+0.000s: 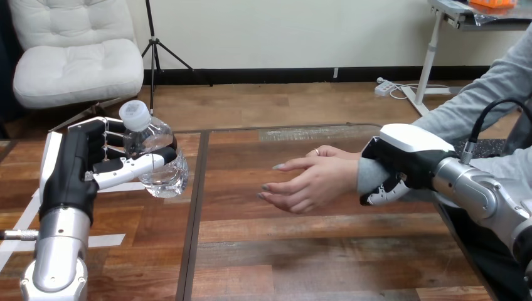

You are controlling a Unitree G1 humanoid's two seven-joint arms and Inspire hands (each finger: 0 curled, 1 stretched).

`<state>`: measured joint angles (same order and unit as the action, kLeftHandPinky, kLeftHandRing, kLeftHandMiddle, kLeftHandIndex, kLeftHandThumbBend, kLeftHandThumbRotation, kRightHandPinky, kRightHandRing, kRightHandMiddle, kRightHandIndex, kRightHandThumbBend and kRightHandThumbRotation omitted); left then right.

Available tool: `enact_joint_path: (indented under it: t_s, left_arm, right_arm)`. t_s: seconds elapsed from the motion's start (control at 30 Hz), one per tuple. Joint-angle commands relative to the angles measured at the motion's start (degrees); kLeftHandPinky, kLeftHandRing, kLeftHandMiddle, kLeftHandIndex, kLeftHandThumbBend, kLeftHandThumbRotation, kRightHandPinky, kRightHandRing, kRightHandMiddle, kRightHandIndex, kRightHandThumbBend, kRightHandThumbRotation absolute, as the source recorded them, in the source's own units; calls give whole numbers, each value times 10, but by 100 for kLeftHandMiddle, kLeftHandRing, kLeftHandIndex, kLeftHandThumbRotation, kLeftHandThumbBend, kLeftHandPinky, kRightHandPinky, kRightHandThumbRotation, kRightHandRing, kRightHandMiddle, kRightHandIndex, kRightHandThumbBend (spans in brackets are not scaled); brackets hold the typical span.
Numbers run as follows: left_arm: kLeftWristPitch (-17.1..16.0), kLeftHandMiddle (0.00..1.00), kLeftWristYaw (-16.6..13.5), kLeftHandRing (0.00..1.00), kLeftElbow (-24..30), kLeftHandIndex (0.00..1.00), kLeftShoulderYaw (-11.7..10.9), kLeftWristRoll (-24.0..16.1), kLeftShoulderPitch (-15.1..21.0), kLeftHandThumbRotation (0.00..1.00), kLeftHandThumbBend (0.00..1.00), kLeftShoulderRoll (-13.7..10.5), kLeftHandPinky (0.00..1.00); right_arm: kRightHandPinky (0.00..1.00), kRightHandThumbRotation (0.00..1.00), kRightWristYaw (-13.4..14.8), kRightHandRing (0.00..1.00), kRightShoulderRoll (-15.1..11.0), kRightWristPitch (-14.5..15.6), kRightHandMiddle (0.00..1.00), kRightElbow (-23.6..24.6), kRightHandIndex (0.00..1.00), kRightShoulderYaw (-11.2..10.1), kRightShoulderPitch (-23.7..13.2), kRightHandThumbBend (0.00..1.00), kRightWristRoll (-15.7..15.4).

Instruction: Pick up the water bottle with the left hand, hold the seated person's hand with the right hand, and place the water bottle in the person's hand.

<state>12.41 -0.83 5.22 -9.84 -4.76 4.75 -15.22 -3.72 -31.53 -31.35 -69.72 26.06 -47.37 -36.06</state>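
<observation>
Currently, at the left, the left hand is gripping one clear water bottle, fingers and thumb curling round its body, and is holding it tilted above the bench. One person's hand is reaching out over the bench's middle, fingers extended, apart from the bottle. At the right, the right hand is clasping the person's wrist, its fingers curling beneath.

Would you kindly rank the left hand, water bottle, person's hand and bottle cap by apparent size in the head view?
1. Left hand
2. Then person's hand and water bottle, too alike to rank
3. bottle cap, smallest
</observation>
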Motion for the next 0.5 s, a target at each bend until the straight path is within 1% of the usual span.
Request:
enact_joint_path:
  t_s: [0.0,0.27,0.47]
  left_arm:
    - [-13,40,-6,35,19,43,-1,1,43,0,70,0,30]
    - [-14,40,-6,35,19,43,-1,-1,42,0,70,-1,30]
    - [-13,40,-5,35,20,43,-2,3,43,0,70,0,30]
  right_arm:
    - [22,0,19,27,21,-24,33,46,35,-16,-83,56,11]
    - [21,0,28,26,25,-31,32,46,35,-14,-87,57,7]
    - [21,0,25,25,28,-32,32,47,35,-14,-91,58,7]
